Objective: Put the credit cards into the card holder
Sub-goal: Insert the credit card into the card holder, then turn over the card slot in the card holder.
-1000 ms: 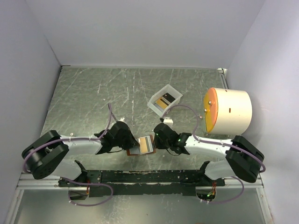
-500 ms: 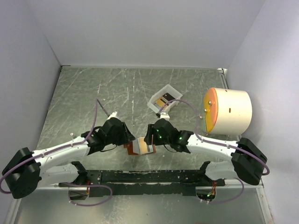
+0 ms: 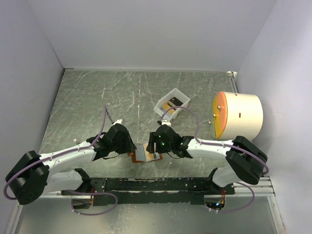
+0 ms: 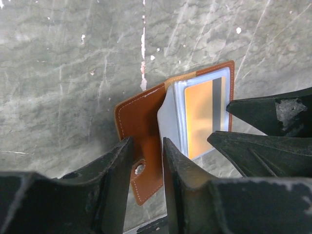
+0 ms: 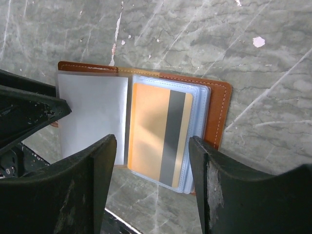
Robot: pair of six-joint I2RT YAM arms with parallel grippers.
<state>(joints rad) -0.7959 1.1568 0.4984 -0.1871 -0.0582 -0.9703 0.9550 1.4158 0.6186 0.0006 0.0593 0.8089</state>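
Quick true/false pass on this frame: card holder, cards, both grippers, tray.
1. The brown leather-like folding card holder lies open on the scratched grey table. True.
2. An orange card with a dark stripe sits in one of its clear pockets. True.
3. The right gripper is shut on a card. False: its fingers stand apart above the holder, gripping nothing.
4. The small white rectangular tray is empty. False: something orange and dark lies in it.
5. The left gripper is open, above the holder's brown flap. True.
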